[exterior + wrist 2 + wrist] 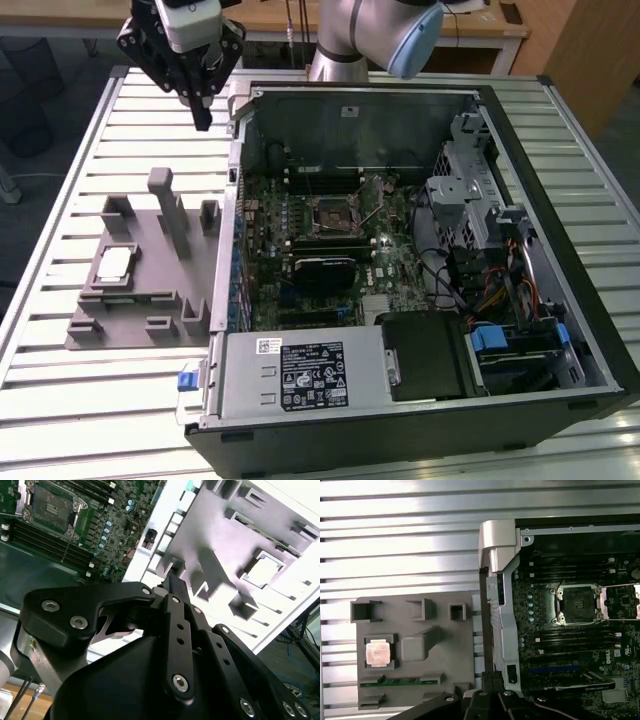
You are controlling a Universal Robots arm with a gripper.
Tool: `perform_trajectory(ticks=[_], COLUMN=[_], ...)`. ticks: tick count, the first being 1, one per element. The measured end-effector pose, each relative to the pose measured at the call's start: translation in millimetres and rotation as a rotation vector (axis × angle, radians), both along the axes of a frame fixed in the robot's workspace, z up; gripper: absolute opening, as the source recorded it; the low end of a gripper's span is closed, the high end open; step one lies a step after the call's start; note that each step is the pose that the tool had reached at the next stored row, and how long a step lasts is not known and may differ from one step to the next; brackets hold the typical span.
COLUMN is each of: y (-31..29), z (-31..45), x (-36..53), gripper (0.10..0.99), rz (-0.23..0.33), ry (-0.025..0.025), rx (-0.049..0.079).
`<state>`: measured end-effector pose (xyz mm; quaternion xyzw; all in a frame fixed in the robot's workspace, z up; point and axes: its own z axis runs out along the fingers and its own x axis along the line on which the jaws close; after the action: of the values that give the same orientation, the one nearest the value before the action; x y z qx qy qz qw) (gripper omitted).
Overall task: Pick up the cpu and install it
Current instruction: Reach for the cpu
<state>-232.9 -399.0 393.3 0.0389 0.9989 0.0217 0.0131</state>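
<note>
Computer case (400, 440): lies open on the slatted table (60, 400), closest to the exterior camera, motherboard facing up.
Grey tray (150, 295): on the table just beside the case, at the exterior view's left.
Gripper (203, 122): fingers together, holding nothing; raised above the table beyond the tray, near the case's far corner.
Socket (333, 215): on the motherboard, dark centre showing.
Cpu (113, 264): flat in a tray recess, well apart from the gripper.
</note>
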Motion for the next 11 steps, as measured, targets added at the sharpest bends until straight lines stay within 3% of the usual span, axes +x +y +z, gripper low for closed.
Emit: perform_trajectory(ticks=[11], y=[0.0], z=[-0.8], x=[-19.1], gripper=[0.106], rz=[0.000], ry=[-0.0001], rx=[0.000])
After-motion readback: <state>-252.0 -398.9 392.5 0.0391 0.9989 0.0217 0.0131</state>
